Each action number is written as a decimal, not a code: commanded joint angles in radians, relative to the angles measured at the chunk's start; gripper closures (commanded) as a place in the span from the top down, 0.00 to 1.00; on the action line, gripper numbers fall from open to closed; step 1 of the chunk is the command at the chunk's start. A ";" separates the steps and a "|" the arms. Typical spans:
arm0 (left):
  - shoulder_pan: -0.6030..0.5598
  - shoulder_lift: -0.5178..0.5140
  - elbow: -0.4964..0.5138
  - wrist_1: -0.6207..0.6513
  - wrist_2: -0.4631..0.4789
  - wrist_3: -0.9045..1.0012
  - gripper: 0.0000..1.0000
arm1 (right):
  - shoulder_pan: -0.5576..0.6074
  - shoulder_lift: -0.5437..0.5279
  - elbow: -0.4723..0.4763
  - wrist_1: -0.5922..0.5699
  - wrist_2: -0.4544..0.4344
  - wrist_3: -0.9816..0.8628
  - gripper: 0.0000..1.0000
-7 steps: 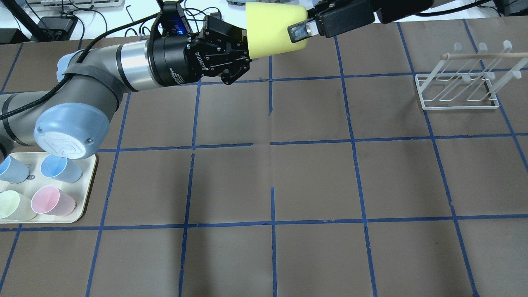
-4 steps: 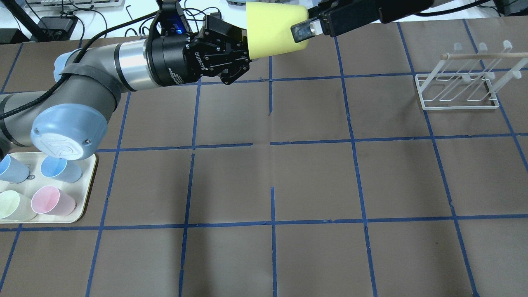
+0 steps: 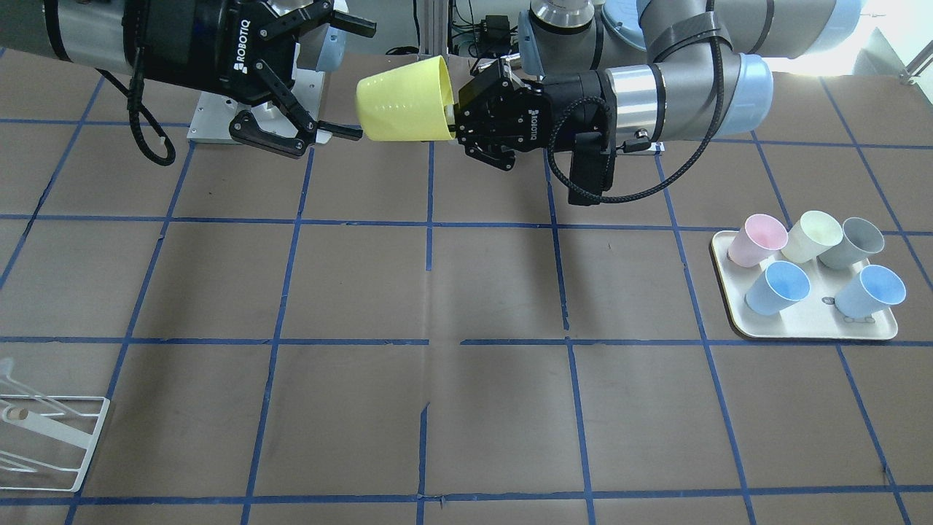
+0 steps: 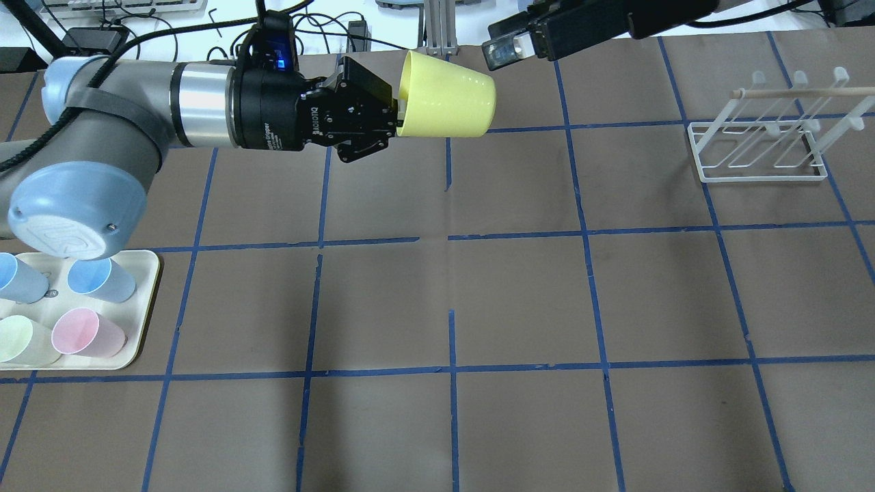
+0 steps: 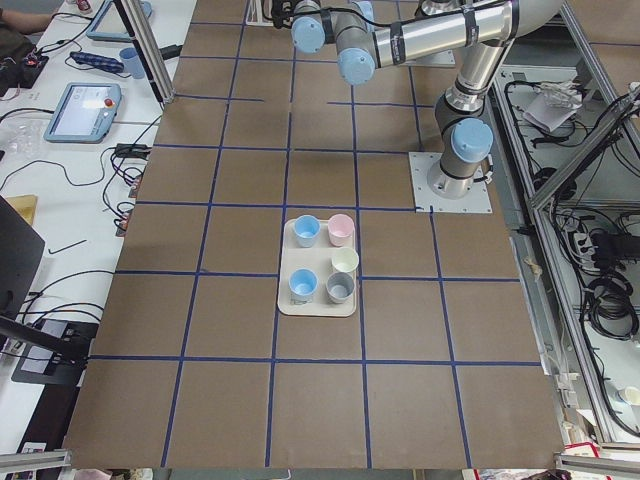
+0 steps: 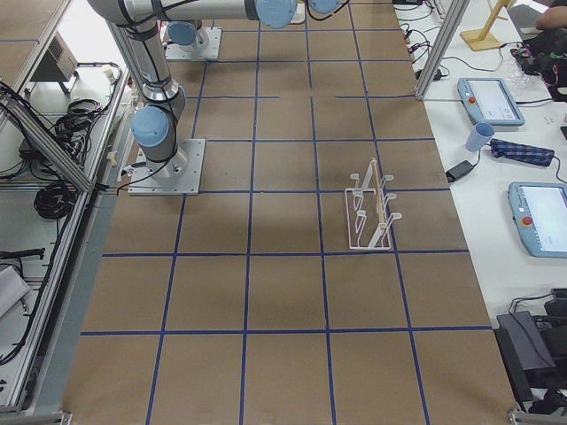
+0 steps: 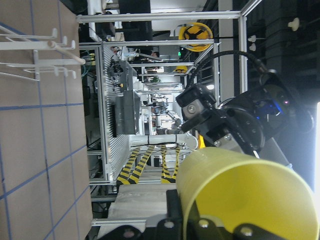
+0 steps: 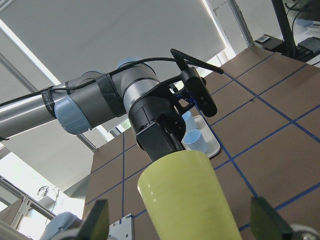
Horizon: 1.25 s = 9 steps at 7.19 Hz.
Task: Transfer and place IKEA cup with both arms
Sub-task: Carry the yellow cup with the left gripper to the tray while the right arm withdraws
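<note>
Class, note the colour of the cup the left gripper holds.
The cup is bright lemon yellow, clearest in the exterior front-facing view.

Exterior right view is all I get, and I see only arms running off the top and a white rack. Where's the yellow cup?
Observer: The left pincer holds the yellow cup in the air, lying sideways, gripped at its open end.
Operator: What about the other arm's pincer?
Observer: The right pincer is wide open at the cup's base, a finger on either side, not closed on it.
Operator: Any other cups around?
Observer: Five pastel cups stand on a tray on the robot's left side of the table.
</note>
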 commanded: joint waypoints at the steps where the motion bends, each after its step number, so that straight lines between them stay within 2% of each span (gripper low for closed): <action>1: 0.081 0.014 0.010 0.004 0.299 0.005 0.00 | 0.000 0.007 -0.002 -0.004 -0.084 0.043 1.00; 3: 0.185 0.012 0.018 0.024 0.675 0.008 0.00 | 0.000 0.018 0.000 -0.009 -0.287 0.123 1.00; 5: 0.221 0.012 0.050 0.097 1.058 0.078 0.00 | 0.000 0.019 0.005 -0.011 -0.508 0.265 1.00; 6: 0.231 0.006 0.076 0.107 1.239 0.270 0.00 | -0.005 0.018 0.006 -0.011 -0.606 0.315 1.00; 7: 0.292 -0.012 0.090 0.111 1.325 0.456 0.00 | -0.005 0.013 0.005 -0.015 -0.636 0.399 1.00; 8: 0.423 -0.044 0.098 0.113 1.326 0.549 0.00 | -0.008 0.012 0.000 -0.018 -0.691 0.459 1.00; 9: 0.555 -0.084 0.119 0.129 1.321 0.727 0.00 | -0.008 0.007 -0.009 -0.020 -0.777 0.523 1.00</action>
